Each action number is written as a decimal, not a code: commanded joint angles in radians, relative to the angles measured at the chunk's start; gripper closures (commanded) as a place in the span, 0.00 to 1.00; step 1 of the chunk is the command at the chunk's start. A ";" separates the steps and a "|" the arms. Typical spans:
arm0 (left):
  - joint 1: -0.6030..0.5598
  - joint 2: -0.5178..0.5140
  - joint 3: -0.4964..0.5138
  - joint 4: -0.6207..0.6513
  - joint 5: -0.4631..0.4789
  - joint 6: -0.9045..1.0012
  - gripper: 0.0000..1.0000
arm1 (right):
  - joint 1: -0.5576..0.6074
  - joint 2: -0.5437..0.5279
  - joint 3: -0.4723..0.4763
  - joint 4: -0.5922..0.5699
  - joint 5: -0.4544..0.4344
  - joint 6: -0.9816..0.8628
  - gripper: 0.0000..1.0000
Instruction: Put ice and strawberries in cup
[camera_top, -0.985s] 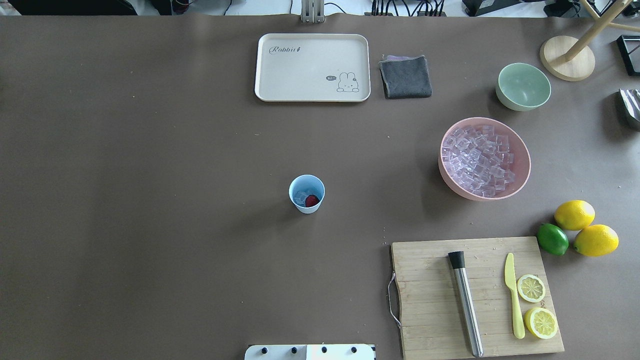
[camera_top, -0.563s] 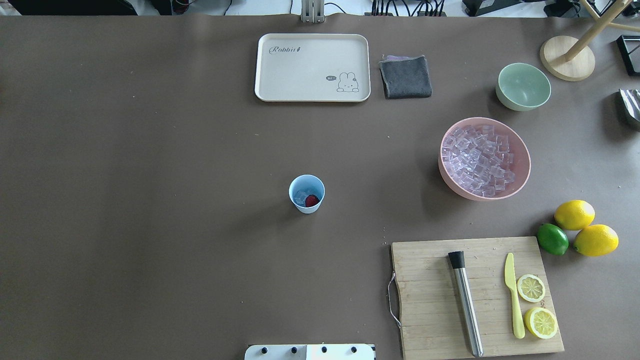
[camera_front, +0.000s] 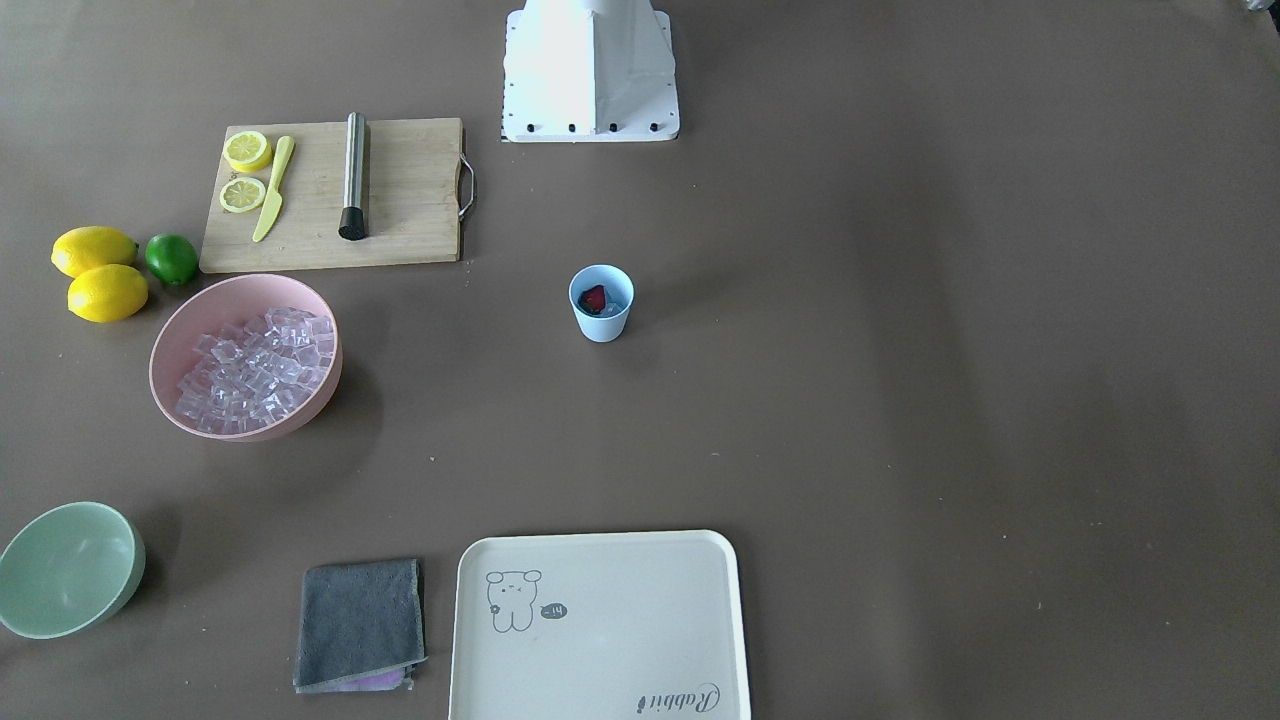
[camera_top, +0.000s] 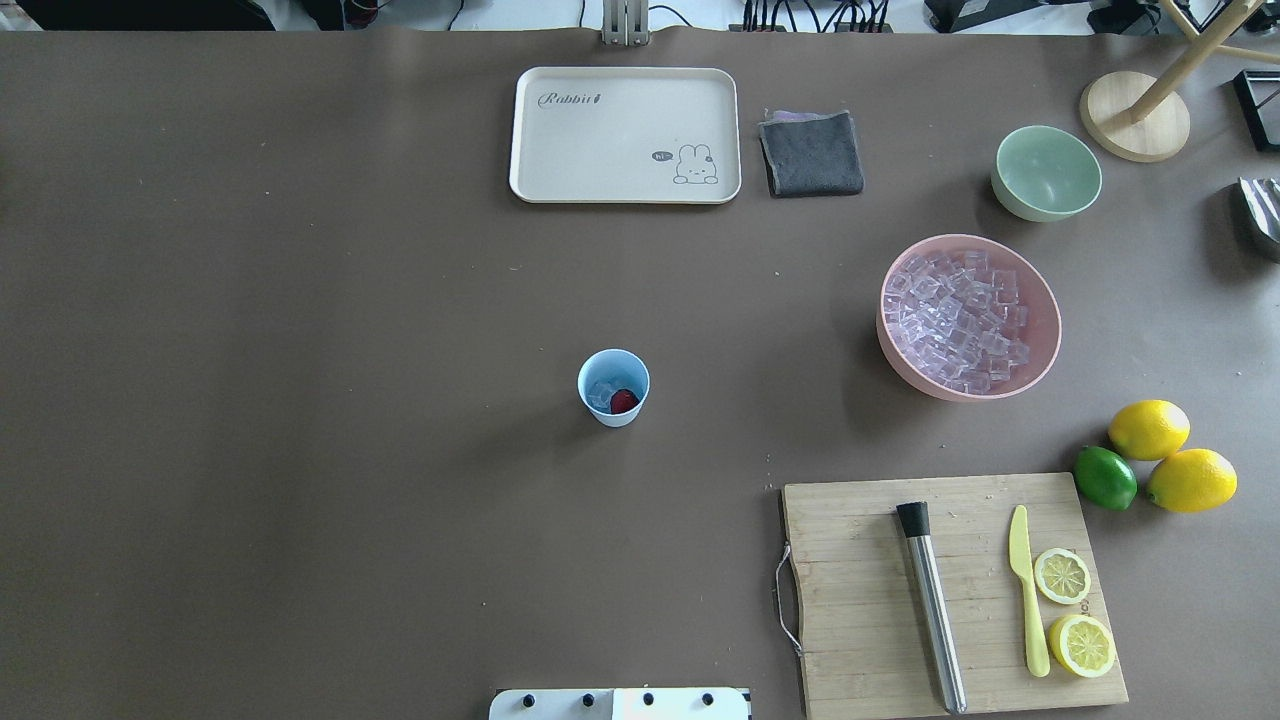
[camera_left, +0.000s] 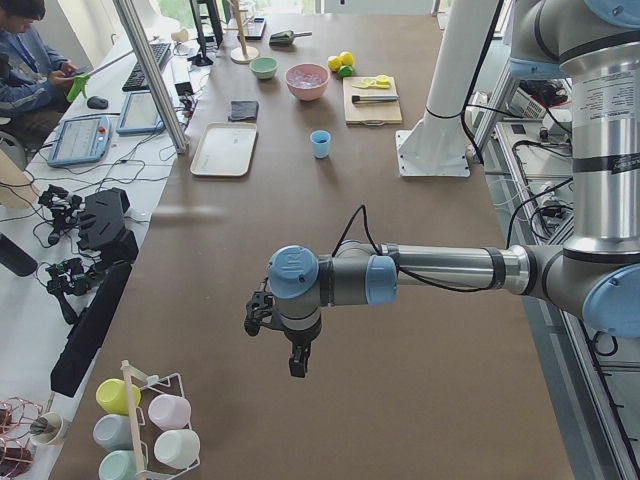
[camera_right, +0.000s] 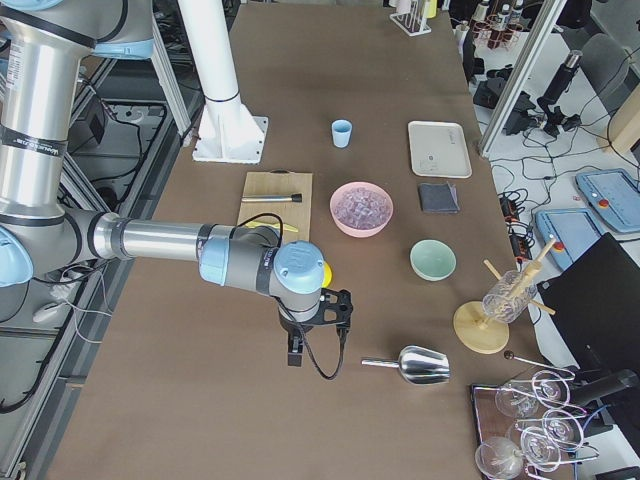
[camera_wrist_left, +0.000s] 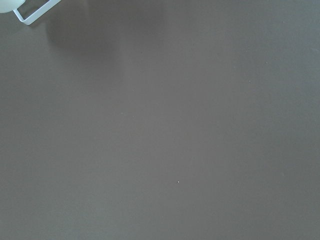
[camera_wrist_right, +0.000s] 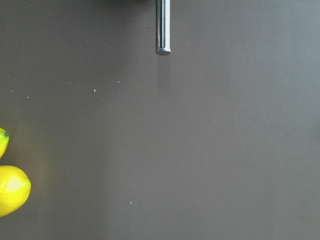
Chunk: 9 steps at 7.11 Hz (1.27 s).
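- Blue cup (camera_top: 613, 388), centre frame overhead, holds a strawberry (camera_top: 624, 401) and ice (camera_top: 601, 393).
- I can't tell whether left gripper (camera_left: 298, 362) or right gripper (camera_right: 295, 352) is spread or pressed together.

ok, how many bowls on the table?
2. Pink bowl, full of ice, on the robot's right beyond the cutting board; pale green bowl farther out, empty. None seems hidden.

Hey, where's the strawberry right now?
In the overhead view the strawberry sits inside the light blue cup, beside ice cubes, near the middle of the table and well left of the pink bowl.
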 joint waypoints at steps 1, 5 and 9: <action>0.000 0.000 -0.005 0.000 0.000 0.000 0.02 | 0.000 0.000 0.002 0.006 0.001 0.000 0.00; -0.001 0.000 -0.005 0.000 -0.002 -0.001 0.02 | 0.000 -0.002 -0.001 0.041 0.000 0.001 0.00; -0.004 0.001 -0.003 0.000 -0.053 0.000 0.02 | 0.000 0.000 0.000 0.043 0.001 0.001 0.00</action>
